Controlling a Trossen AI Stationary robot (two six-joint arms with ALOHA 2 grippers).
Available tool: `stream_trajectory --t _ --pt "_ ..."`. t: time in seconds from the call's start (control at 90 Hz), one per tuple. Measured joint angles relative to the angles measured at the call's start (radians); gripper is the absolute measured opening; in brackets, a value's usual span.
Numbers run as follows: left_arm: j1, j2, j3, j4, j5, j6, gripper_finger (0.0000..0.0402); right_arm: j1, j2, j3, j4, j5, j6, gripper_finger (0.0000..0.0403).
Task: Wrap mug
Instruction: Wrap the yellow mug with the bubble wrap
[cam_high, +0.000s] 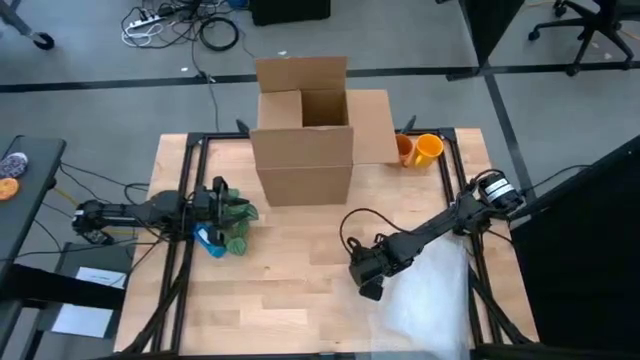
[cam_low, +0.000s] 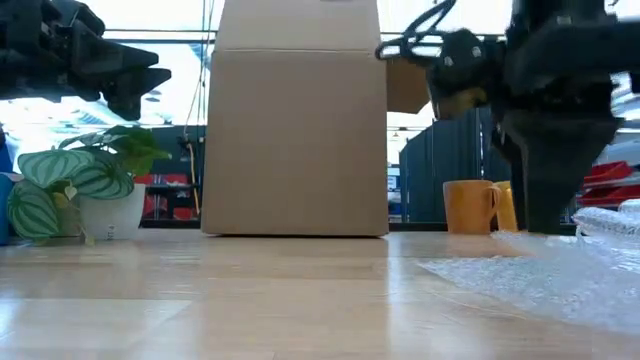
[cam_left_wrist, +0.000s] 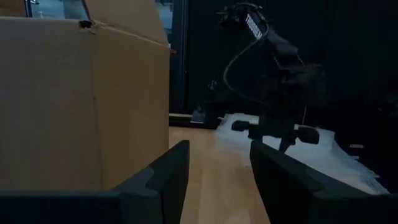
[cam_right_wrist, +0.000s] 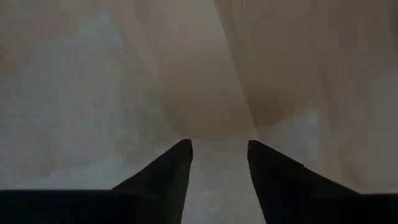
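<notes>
Mug (cam_high: 428, 149): orange, standing at the table's far right corner, just beside the cardboard box (cam_high: 305, 140), well apart from both grippers.
Bubble wrap (cam_high: 430, 300): spread flat on the table's near right part.
Right gripper (cam_high: 369, 291): pointing down at the wrap's left edge, fingers a little apart, holding nothing.
Left gripper (cam_left_wrist: 214, 180): raised above the small potted plant (cam_low: 85, 190) at the table's left side, fingers partly open, empty.

On the table (cam_high: 300, 300) there were one cardboard box (cam_high: 303, 130), two orange mugs (cam_high: 419, 149), one potted plant (cam_high: 232, 220), one sheet of bubble wrap (cam_high: 425, 295), and two robot arms (cam_high: 430, 232).
</notes>
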Motion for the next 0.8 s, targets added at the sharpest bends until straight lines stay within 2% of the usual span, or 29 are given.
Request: stream_trajectory --t 0.233,0.378,0.522,0.656,0.8 --pt "0.0 0.0 0.0 -0.001 0.0 0.0 0.0156 -0.001 -0.008 -0.099 0.027 0.016 0.082 0.0125" --pt "0.0 0.0 0.0 0.0 0.0 0.0 0.0156 -0.004 -0.008 -0.107 0.03 0.034 0.103 0.0084" --pt "0.0 0.0 0.0 0.0 0.0 0.0 0.0156 -0.018 -0.003 -0.071 0.018 0.078 0.077 0.0011" --pt "0.0 0.0 0.0 0.0 0.0 0.0 0.0156 -0.039 0.008 0.0 -0.029 0.184 0.017 0.0004" --pt "0.0 0.0 0.0 0.0 0.001 0.0 0.0156 -0.067 0.005 0.14 -0.067 0.268 -0.095 0.0001"
